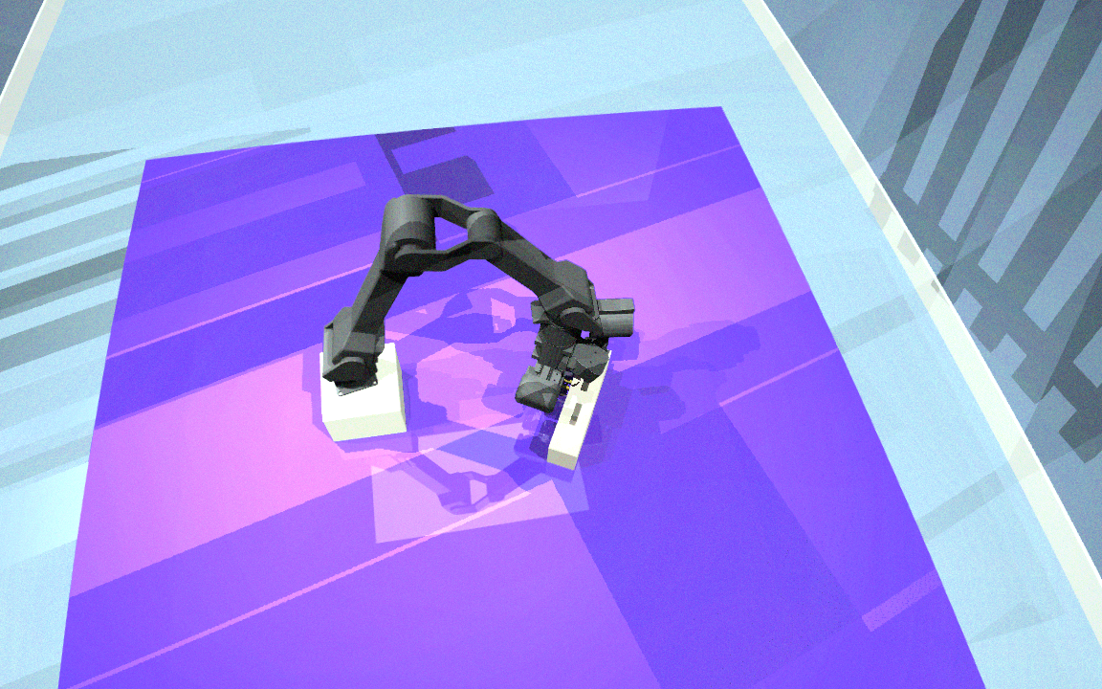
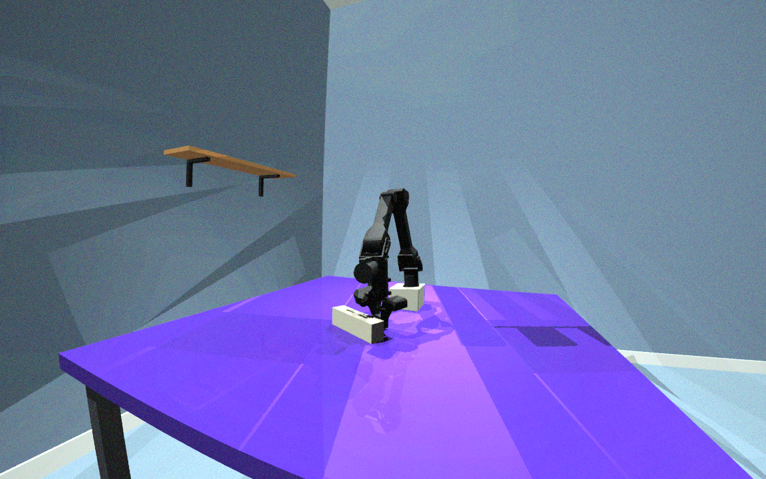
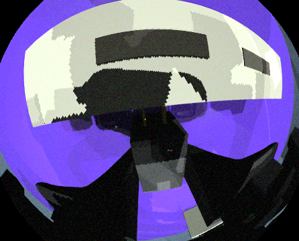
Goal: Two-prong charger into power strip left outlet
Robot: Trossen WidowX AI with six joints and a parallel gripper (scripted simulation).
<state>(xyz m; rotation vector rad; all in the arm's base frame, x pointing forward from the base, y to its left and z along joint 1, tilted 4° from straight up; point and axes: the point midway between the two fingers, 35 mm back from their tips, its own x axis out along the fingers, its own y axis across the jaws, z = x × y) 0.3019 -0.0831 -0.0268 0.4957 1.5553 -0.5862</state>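
A white power strip (image 1: 566, 445) (image 2: 354, 326) (image 3: 43, 73) stands on the purple table. In the wrist view its top shows one large dark outlet patch (image 3: 151, 47) near the middle and a smaller-looking one (image 3: 251, 61) at the right. My gripper (image 3: 156, 147) is shut on the dark charger (image 3: 159, 167), which sits between both fingers. Two thin yellowish prongs (image 3: 144, 117) (image 3: 163, 114) point toward the strip. In the wrist view the prong ends overlap the strip's near long edge, below the large patch, outside both patches. The arm mostly hides the charger in the top and exterior views; its exact height is unclear.
The arm's white base block (image 1: 363, 421) (image 2: 411, 297) stands on the purple table (image 1: 281, 599) (image 2: 255, 381), left of the strip in the top view and behind it in the exterior view. A wooden shelf (image 2: 225, 160) hangs on the wall. Patchy shadows cross the strip.
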